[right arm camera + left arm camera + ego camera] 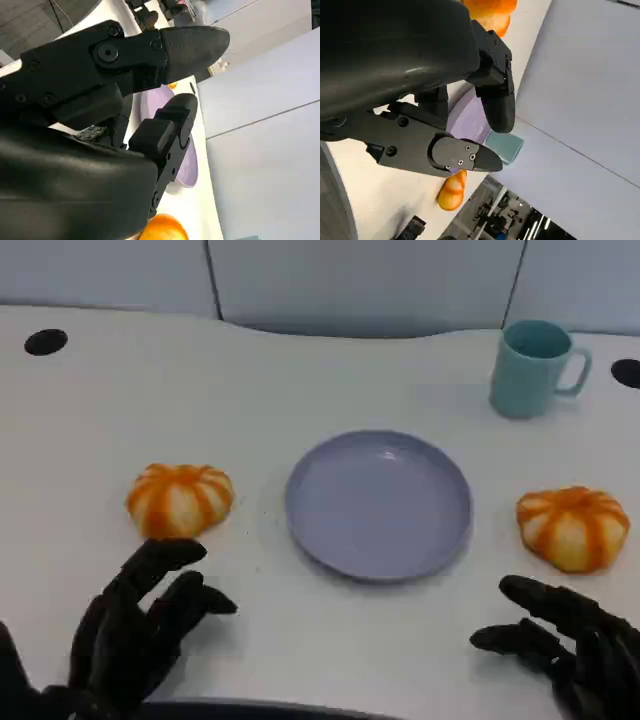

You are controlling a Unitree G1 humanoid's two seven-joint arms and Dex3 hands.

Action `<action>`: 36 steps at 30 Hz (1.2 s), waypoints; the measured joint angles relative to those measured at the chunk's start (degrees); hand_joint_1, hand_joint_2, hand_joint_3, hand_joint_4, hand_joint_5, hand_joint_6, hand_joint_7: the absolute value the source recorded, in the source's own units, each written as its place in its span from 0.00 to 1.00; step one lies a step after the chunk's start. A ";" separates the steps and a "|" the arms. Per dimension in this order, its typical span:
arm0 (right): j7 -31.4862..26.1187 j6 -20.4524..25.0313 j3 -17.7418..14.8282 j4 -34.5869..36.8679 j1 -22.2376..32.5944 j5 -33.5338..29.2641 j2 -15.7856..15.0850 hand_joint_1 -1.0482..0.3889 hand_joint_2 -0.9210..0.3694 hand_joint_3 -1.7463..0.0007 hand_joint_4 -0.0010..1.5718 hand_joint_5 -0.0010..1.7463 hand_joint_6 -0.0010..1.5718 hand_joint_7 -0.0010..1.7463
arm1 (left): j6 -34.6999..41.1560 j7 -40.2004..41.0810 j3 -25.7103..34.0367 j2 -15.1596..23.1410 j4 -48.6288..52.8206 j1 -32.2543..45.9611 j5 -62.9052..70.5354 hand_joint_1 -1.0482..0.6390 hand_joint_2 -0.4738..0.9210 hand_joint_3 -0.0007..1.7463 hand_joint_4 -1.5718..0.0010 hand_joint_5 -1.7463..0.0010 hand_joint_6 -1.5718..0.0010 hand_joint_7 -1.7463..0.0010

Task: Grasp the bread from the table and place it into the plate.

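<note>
A lavender plate sits near the middle of the white surface, with nothing on it. 2 pieces of bread lie on the surface, 1 on each side of the plate: the left bread, an orange-and-white striped bun, rests just beside the plate's left rim, and the right bread, a bun of the same kind, rests just beside its right rim. Neither touches the plate.

The left robot hand hovers at the near edge of the surface, just in front of the left bread; its fingers are spread apart and hold nothing. In the left wrist view its fingers reach toward the plate, with bread showing beyond them. The right robot hand hangs near the front right, just in front of the right bread, fingers apart and empty too. In the right wrist view its fingers lie over the plate.

A light blue mug stands upright at the far right of the surface, well apart from the plate, its handle turned right.
</note>
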 measured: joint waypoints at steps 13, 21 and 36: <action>0.00 -0.07 -0.02 0.03 -0.01 -0.16 0.00 0.21 0.00 0.81 0.41 0.47 0.59 0.00 | -0.05 0.00 -0.03 0.11 0.00 0.00 -0.01 0.41 1.00 0.06 0.79 0.00 0.78 0.23; -0.19 -0.04 0.03 -0.10 0.04 -0.22 0.01 0.22 0.00 0.81 0.41 0.48 0.60 0.00 | 0.37 0.00 0.08 0.10 -0.04 0.00 -0.28 0.41 1.00 0.05 0.77 0.00 0.77 0.26; -1.05 -0.03 0.58 -0.94 0.53 -0.59 0.02 0.21 0.00 0.81 0.42 0.49 0.60 0.00 | -4.78 -1.17 -0.62 0.96 -0.08 -0.43 1.33 0.42 1.00 0.07 0.83 0.08 0.81 0.31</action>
